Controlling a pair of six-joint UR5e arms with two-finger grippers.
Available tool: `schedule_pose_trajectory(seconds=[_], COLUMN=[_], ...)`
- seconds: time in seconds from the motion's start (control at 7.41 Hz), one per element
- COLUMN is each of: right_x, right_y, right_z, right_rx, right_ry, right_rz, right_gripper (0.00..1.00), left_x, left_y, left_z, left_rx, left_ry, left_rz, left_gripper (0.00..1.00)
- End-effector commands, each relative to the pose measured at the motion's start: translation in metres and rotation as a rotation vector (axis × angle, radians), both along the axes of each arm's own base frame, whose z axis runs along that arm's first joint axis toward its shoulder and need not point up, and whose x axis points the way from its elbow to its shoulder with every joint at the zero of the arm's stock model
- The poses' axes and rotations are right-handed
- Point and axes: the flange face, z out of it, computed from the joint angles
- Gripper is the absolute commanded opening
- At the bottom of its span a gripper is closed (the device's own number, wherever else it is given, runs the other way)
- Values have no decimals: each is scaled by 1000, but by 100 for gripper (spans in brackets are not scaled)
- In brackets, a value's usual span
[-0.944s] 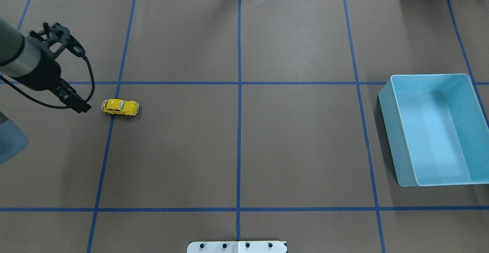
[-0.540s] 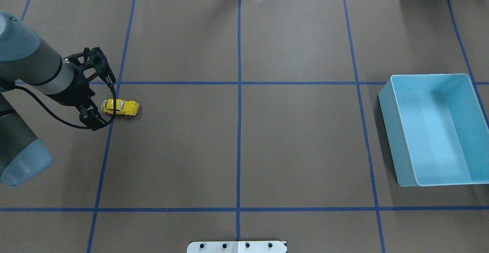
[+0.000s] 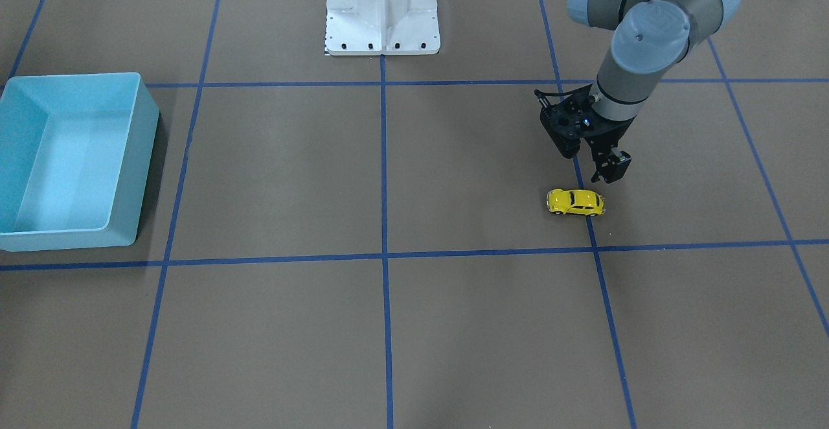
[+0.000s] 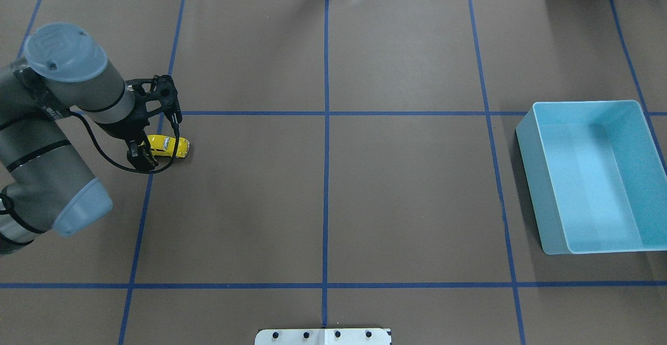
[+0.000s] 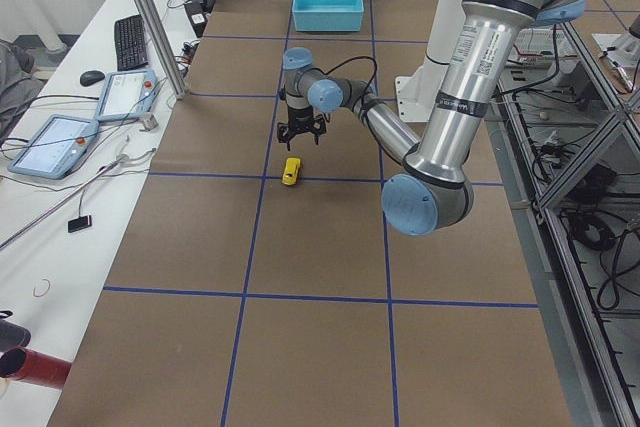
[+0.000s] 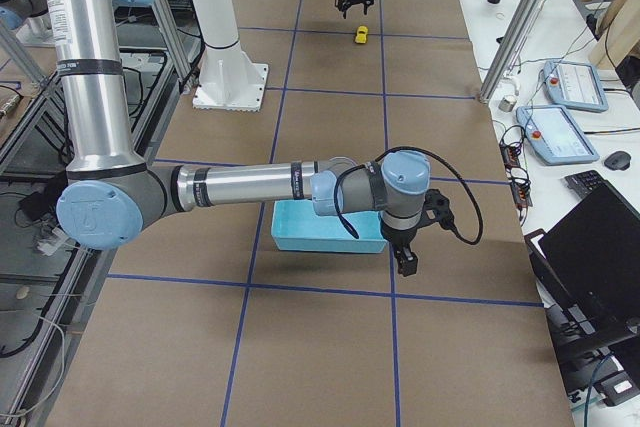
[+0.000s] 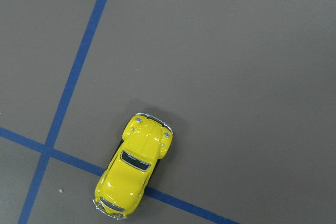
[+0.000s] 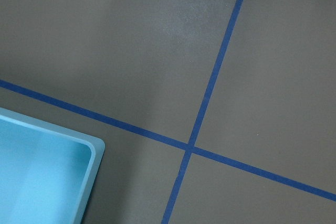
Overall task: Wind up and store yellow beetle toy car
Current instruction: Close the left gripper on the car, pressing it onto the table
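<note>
The yellow beetle toy car (image 4: 171, 147) stands on its wheels on the brown table at the left, on a blue tape line. It also shows in the front view (image 3: 575, 201) and the left wrist view (image 7: 134, 169). My left gripper (image 4: 156, 137) hovers just above the car with its fingers spread open and holds nothing; in the front view (image 3: 590, 160) it sits a little behind the car. The light blue bin (image 4: 531, 178) stands empty at the far right. My right gripper (image 6: 405, 262) hangs beside the bin (image 6: 325, 232); I cannot tell whether it is open or shut.
Blue tape lines divide the brown table into squares. The white robot base (image 3: 382, 14) stands at the table's robot side. A corner of the bin (image 8: 47, 182) shows in the right wrist view. Tablets and a keyboard lie on side benches.
My left arm has swung in from the left edge to the right, and its gripper now hangs over the car. The car has not moved.
</note>
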Motion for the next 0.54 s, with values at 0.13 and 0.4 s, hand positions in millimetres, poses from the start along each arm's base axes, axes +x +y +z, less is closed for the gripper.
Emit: schedule_pose_trajectory(seconds=[0.13,0.4], right_x=[1,-1], right_y=[-3,-4], right_z=[-4,-8], right_rx=[9,15], right_ry=[10,10], right_rz=[3,0], right_gripper=[100,100], left_x=[26,29], left_y=[-10,-17], left_z=[14,20], left_rx=[127,148], left_ry=[-71,-98], left_rz=[150,158], left_gripper=[100,100])
